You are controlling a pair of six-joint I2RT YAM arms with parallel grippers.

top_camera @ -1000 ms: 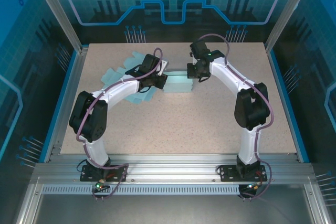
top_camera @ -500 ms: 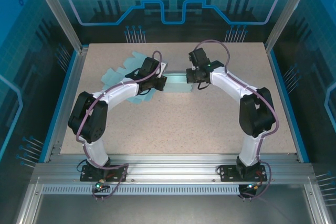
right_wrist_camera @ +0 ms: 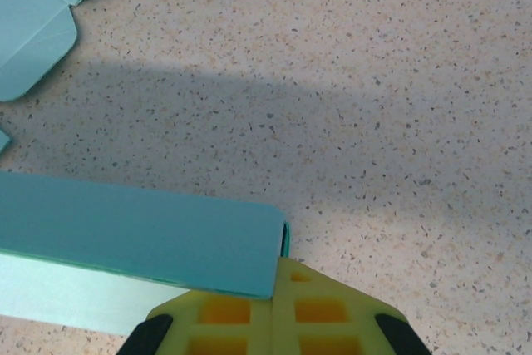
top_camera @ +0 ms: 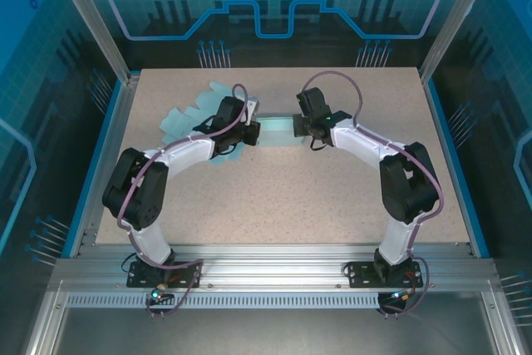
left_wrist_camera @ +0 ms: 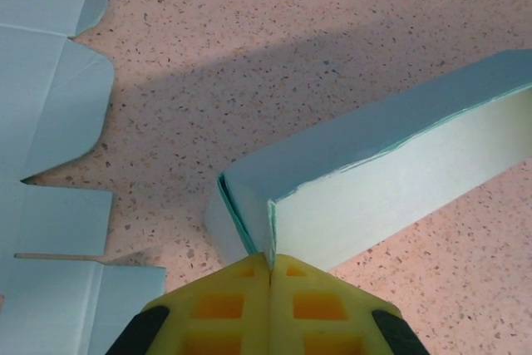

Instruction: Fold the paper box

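While jaws pinch 2 paper box ends, table open nearside.

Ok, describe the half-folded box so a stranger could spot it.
On the speckled table, look far centre, between the left claw and right claw. The box is the long raised teal bar there, unlike the flat sheets to its left.

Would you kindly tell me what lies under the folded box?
Speckled table shows around the folded box; the patch directly beneath it is covered by the box itself.
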